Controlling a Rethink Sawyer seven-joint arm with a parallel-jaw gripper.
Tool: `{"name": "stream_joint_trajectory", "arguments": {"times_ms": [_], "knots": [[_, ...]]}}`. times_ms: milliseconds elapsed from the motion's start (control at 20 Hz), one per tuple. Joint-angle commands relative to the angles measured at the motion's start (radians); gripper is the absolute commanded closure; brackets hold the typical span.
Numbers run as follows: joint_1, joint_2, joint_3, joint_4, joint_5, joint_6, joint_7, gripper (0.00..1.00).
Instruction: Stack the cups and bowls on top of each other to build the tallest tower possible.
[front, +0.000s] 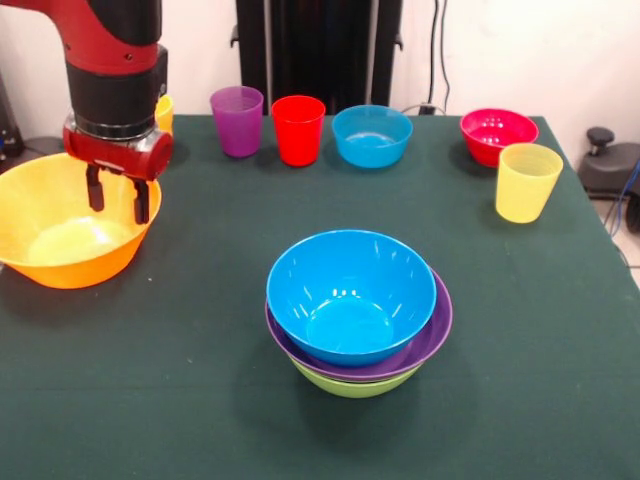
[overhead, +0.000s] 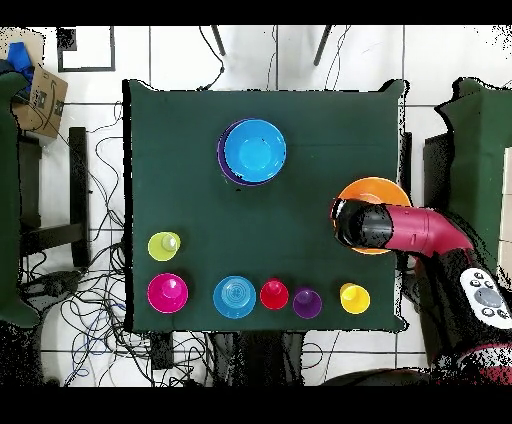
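Observation:
Mid-table, a blue bowl (front: 350, 295) nests in a purple bowl (front: 437, 330) on a green bowl (front: 350, 384); this pile shows from above as the blue bowl (overhead: 253, 150). The wide orange bowl (front: 60, 240) (overhead: 375, 187) stands alone at the table's edge. My gripper (front: 118, 197) hangs open over this bowl, with nothing between the fingers. Along the far edge stand an orange-yellow cup (front: 164, 113), partly behind the arm, a purple cup (front: 237, 120) and a red cup (front: 298, 130).
A small blue bowl (front: 371, 135) and a red-pink bowl (front: 497, 135) sit in the same far row. A pale yellow cup (front: 527, 182) stands a little nearer. In the overhead view the arm (overhead: 400, 228) covers part of the orange bowl.

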Motion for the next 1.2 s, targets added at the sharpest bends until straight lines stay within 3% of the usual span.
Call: {"name": "stream_joint_trajectory", "arguments": {"times_ms": [50,300,600,900,1200], "knots": [[0.018,-0.076,0.096,0.074,0.040,0.058,-0.081,0.00],[0.060,-0.135,0.090,0.041,0.076,0.173,-0.103,0.00],[0.073,-0.141,0.090,0.029,0.097,0.205,-0.098,0.00],[0.090,-0.195,0.084,0.051,0.126,0.259,-0.098,0.00],[0.105,-0.102,0.084,0.034,0.110,0.150,-0.046,0.00]]}}
